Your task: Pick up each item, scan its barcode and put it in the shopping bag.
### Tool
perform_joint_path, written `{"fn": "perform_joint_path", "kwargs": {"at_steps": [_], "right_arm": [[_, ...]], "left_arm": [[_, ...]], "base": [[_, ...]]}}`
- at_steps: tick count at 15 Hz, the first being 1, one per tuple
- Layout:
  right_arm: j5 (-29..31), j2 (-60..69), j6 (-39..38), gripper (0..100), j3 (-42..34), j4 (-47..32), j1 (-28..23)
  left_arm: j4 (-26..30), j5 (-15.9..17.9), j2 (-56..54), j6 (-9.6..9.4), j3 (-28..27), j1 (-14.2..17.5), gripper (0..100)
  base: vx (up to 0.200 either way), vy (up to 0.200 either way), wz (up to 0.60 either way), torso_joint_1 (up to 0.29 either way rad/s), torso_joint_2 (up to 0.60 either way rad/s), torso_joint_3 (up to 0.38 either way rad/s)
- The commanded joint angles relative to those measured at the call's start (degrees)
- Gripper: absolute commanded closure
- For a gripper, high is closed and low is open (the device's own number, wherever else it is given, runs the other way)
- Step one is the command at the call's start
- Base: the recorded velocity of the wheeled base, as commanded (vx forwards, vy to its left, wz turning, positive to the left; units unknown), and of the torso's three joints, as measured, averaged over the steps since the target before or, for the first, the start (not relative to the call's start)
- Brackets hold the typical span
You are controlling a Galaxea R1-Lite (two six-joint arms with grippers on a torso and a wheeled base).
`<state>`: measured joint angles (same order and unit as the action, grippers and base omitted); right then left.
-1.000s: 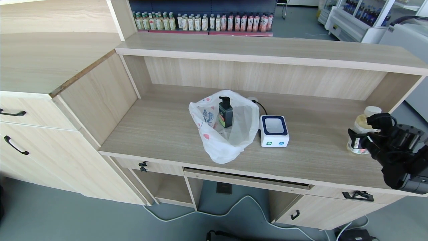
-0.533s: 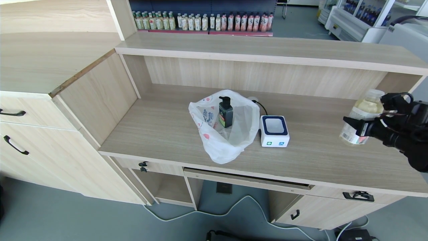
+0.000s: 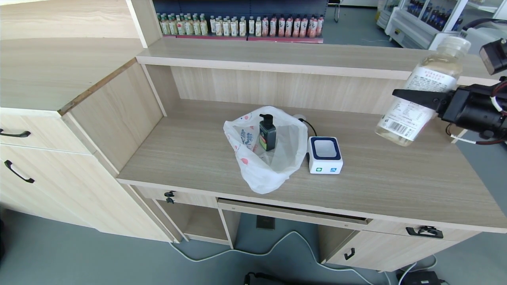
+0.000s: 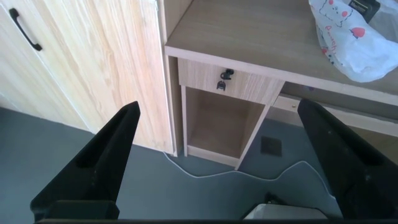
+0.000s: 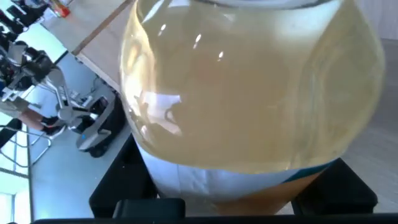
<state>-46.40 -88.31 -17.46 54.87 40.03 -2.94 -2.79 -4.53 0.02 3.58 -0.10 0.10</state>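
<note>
A dark pump bottle (image 3: pixel 267 134) stands inside the white shopping bag (image 3: pixel 265 174), which sits open in the middle of the tabletop (image 3: pixel 190 154), so that item looks to be finished. The second item, a clear bottle of pale yellow drink (image 3: pixel 404 118), is in hand. The right pincer (image 3: pixel 420 99) is clenched around its middle and holds it tilted in the air, cap up and away, off the tabletop near the right end. In the right wrist view the bottle (image 5: pixel 249 93) sits close to the lens between the dark fingers. The barcode is on the label near the bottle's base and faces toward the front. It is well apart from the small white scanner (image 3: pixel 324 154), which stands just beside the bag on its right, so I judge the scan is not yet done. What is left for this bottle is to bring the barcode over the scanner's window and then lower it into the bag beside the pump bottle, whose mouth seems wide enough. The left pincer (image 4: pixel 217 112) is held back in front of the desk above the floor, its fingers spread wide and holding nothing.
</note>
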Motion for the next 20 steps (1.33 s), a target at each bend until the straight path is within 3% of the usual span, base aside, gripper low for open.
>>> {"fn": "perform_joint_path", "kwargs": {"at_steps": [1,4,8,20], "right_arm": [[-0.27,6.83,-3.46,100,-3.19,-0.22,8.12],[-0.27,10.53,-3.64,100,-7.23,-0.13,16.39],[-0.36,15.01,-12.69,100,-6.88,-0.04,25.35],[-2.91,20.90,-20.60,100,-6.71,-0.22,33.88]], "left_arm": [[-0.02,-0.04,-0.02,0.02,0.01,-0.01,0],[-0.02,-0.04,-0.02,0.02,0.01,-0.01,0],[-0.02,-0.04,-0.02,0.02,0.01,-0.01,0],[-0.02,-0.04,-0.02,0.02,0.01,-0.01,0]], "base": [[0.000,0.000,0.00,0.000,0.00,0.000],[0.000,0.000,0.00,0.000,0.00,0.000],[0.000,0.000,0.00,0.000,0.00,0.000],[0.000,0.000,0.00,0.000,0.00,0.000]]}}
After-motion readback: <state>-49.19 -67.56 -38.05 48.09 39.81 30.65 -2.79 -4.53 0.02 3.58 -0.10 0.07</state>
